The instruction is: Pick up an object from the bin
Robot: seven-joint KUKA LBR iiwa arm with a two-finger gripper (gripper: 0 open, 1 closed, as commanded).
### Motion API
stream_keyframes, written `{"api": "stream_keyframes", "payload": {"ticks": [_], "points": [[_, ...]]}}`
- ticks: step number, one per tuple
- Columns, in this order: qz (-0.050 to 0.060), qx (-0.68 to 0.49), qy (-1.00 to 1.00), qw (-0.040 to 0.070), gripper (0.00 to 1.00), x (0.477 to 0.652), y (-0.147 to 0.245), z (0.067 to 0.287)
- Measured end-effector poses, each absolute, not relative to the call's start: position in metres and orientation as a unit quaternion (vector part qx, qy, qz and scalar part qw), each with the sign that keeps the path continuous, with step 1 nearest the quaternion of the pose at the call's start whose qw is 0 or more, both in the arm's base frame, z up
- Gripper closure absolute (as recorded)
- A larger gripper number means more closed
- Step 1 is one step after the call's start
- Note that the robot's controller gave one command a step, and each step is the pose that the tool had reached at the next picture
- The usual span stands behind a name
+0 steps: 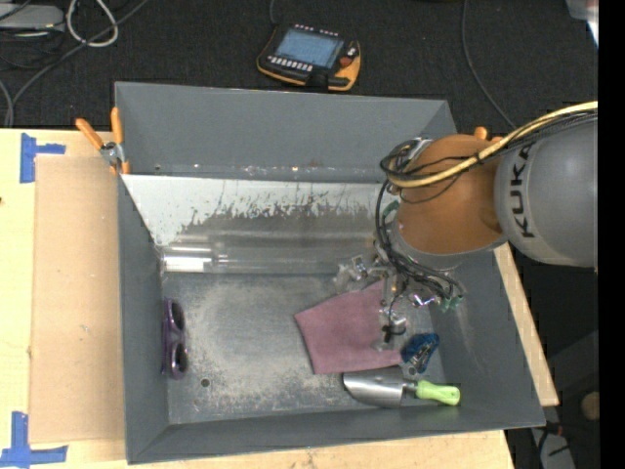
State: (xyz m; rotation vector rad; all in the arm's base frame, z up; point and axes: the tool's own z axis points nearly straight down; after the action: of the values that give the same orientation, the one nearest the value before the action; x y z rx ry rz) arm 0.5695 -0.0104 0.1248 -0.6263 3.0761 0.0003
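My gripper (391, 328) hangs low in the bin's right half, its fingers pointing down onto the right edge of a flat mauve cloth (337, 335). Just right of the fingertips lies a small blue object (421, 349). In front of the cloth, near the bin's front wall, lies a silver trowel with a green handle (398, 391). Nothing shows between the fingers.
A clear plastic tube (264, 255) lies along the back wall. A purple pair of glasses (174, 337) rests by the left wall. The arm's orange cover and cables hang over the bin's right rear.
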Motion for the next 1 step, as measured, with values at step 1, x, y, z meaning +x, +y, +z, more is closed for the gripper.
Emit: {"api": "stream_keyframes", "payload": {"ticks": [1], "points": [[0.003,-0.218,0.976,-0.004,0.0,0.582,0.045,0.0982]]}}
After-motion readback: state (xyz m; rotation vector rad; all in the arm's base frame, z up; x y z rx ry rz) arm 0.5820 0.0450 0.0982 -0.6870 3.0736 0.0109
